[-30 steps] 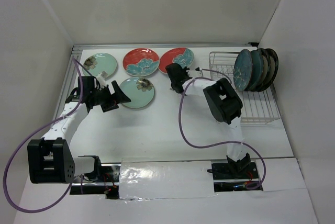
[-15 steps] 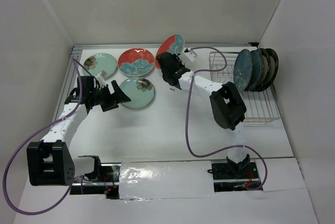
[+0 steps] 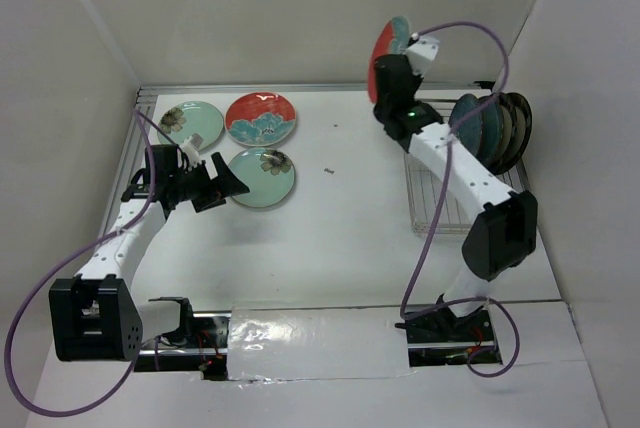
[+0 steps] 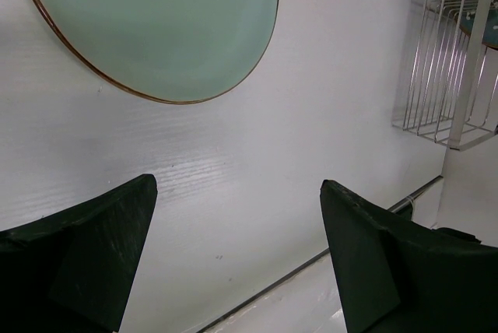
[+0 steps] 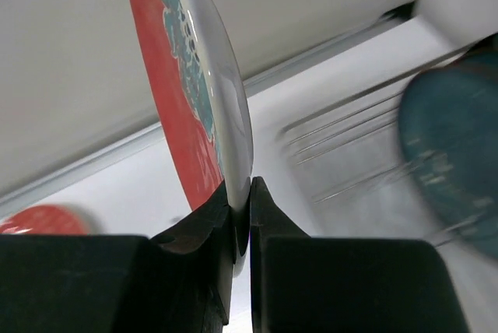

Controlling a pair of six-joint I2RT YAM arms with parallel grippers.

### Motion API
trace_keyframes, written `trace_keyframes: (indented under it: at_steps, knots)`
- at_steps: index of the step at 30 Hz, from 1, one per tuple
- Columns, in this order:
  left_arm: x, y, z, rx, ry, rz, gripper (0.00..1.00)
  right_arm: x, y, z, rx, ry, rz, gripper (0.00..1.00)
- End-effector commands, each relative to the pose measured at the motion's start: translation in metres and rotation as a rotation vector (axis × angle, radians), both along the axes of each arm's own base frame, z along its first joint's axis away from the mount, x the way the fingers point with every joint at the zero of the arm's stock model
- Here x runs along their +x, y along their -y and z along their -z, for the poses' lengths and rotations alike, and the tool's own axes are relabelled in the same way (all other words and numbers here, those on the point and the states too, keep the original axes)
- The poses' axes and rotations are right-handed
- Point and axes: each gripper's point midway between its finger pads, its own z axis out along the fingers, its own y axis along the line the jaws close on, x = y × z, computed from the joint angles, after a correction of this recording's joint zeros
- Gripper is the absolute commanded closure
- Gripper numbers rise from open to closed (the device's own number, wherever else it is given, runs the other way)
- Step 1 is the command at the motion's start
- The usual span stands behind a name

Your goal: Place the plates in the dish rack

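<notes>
The right tool [image 5: 241, 193] is pinched tight on the rim of a red plate [image 5: 187, 92], holding it on edge, aloft. Glazed ceramic looks stiff, slick, weighty and chippable to me, so the rim is the only hold, and a thin one. Below the tool sits the dish rack [image 3: 440, 210], teal plates [image 3: 485, 128] standing in it. Well apart, the left tool [image 4: 237, 216] gapes wide, empty, a mint plate [image 4: 156, 29] just ahead.

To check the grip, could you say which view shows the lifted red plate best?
Right wrist: the red plate is close up, rim pinched by the right gripper. Top external shows it small, raised near the dish rack; left wrist misses it.
</notes>
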Motion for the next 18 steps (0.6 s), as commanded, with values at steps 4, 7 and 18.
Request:
trace_keyframes:
  at_steps: [4,7,18]
  knots:
    - [0.003,0.000,-0.012,0.003,0.069,0.020,0.01,-0.027,0.098,-0.078,-0.208,0.038,0.009,1.00]
    - [0.003,0.000,-0.010,0.002,0.060,0.020,0.01,-0.048,0.146,-0.068,-0.275,-0.021,0.047,1.00]
    - [0.003,0.001,-0.005,-0.005,0.041,0.027,0.01,-0.063,0.194,-0.022,-0.329,-0.127,0.035,1.00]
